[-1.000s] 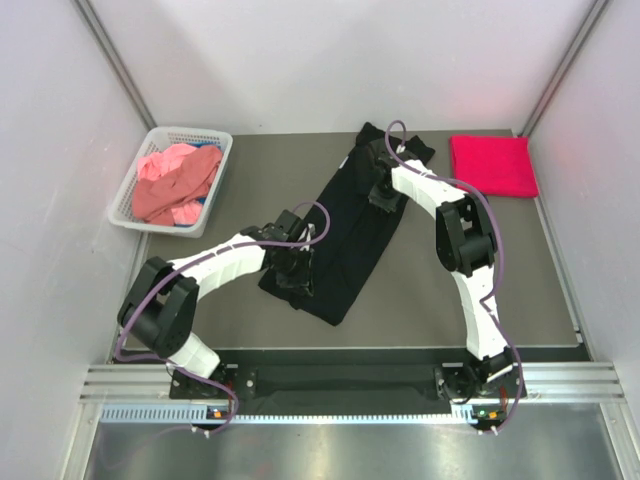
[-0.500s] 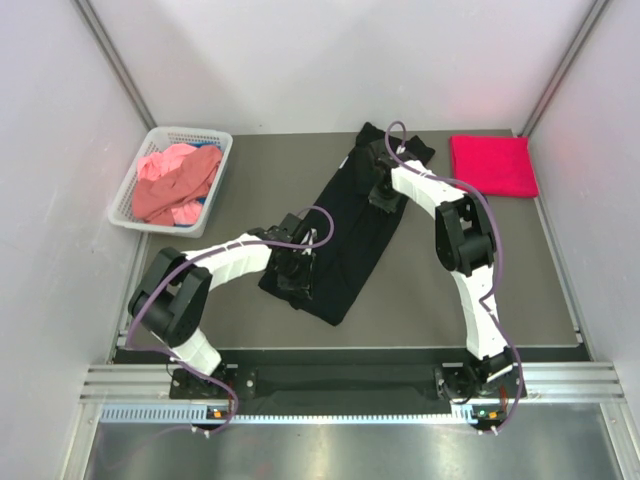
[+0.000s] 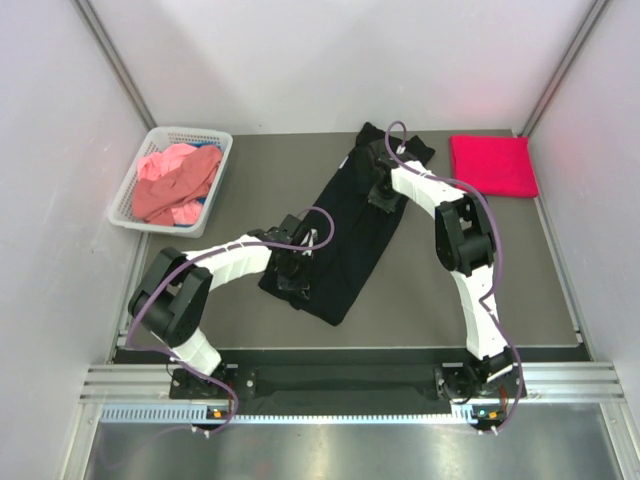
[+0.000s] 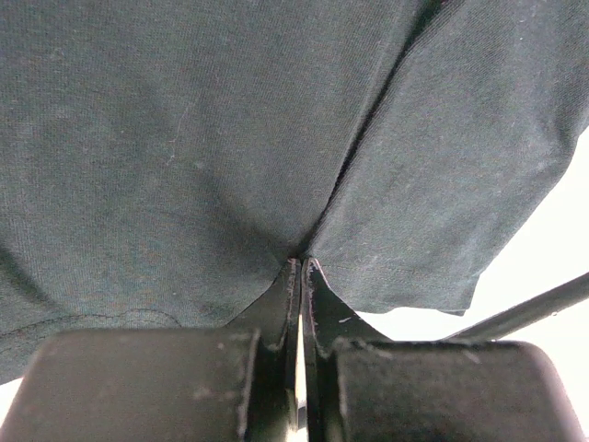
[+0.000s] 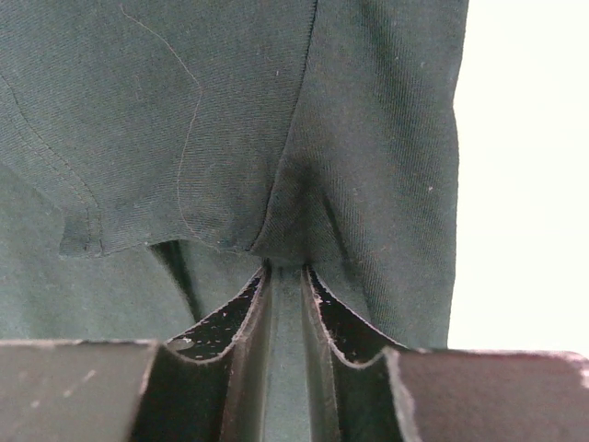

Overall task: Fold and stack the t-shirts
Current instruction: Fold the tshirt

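Salmon pink cloth t-shirts [image 3: 175, 182] are heaped in the white plastic lattice basket [image 3: 126, 196] at far left. The left tool [image 4: 301, 265] is clamped tight on a pinch of the long black cloth t-shirt [image 3: 352, 240], which is laid diagonally on the grey desk [image 3: 425, 290]. The right tool [image 5: 285, 269] is narrowed on a fold near the shirt's far end. Both pinches should be raised together, low and level. The cloth should be kept taut so one half is laid square over the other. The folded crimson red t-shirt [image 3: 492, 165] at far right is judged the stack base.
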{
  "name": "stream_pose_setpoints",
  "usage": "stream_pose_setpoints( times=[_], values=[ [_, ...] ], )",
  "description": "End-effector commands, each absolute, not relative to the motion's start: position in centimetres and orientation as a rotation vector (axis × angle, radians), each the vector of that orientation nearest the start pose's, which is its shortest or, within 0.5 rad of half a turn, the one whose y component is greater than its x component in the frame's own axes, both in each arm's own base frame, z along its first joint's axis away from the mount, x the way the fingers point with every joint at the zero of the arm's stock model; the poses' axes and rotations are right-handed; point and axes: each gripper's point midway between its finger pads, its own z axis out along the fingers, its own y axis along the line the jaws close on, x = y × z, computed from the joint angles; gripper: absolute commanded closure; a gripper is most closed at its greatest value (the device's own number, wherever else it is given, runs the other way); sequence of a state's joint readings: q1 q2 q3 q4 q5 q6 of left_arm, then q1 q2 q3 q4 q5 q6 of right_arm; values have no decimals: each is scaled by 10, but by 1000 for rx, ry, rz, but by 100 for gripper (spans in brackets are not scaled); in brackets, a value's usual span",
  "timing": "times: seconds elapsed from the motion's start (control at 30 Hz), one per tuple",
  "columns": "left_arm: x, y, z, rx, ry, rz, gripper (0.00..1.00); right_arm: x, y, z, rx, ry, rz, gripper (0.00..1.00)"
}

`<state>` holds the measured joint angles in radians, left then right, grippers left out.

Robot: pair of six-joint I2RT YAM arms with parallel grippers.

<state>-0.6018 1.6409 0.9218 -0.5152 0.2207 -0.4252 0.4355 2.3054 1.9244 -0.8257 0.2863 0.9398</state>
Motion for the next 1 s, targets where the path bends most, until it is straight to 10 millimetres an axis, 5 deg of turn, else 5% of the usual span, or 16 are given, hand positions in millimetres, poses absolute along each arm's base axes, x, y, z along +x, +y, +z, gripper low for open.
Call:
stream_pose_setpoints(
  times=[0.0,0.27,0.6,0.97],
  values=[
    [224,-225,25,303,2855,-570,100,477,199,15,767,2575,4,82],
    [224,-225,43,245,2813,-585,100,475,197,14,776,2575,8,100],
    [218,-215,51,177,2817,-546,100,488,209,50,719,2492,159,100],
    [209,-210,45,142,2857,-529,100,492,230,62,651,2460,272,100]
  ],
)
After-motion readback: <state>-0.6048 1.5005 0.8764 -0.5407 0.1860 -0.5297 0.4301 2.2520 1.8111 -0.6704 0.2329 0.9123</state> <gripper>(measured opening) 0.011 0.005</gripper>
